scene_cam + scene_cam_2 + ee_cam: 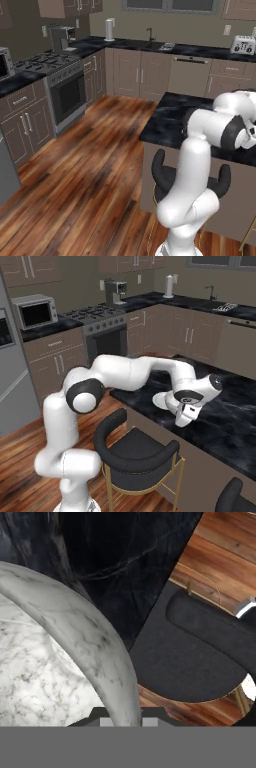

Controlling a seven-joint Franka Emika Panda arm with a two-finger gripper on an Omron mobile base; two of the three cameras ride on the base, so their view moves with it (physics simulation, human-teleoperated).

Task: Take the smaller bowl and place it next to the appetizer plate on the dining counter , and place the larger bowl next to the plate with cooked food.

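Observation:
The smaller bowl (pixel 45 662), pale grey-white and marbled, takes up the left of the hand view. Its rim runs down between my fingertips, and my gripper (pixel 127 721) is shut on that rim. From the right base view the bowl (pixel 162 401) is a pale disc just left of my gripper (pixel 182 416), low over the dining counter (pixel 225 421) near its front edge. I cannot tell whether the bowl touches the black veined top (pixel 125 562). In the left base view my own arm covers that part of the dining counter (pixel 165 120).
A black stool (pixel 137 451) stands right under the counter edge below the hand, also the stool (pixel 200 657). A second stool back (pixel 235 498) is at lower right. Across the wood floor (pixel 90 165) are the stove (pixel 62 75) and wall cabinets.

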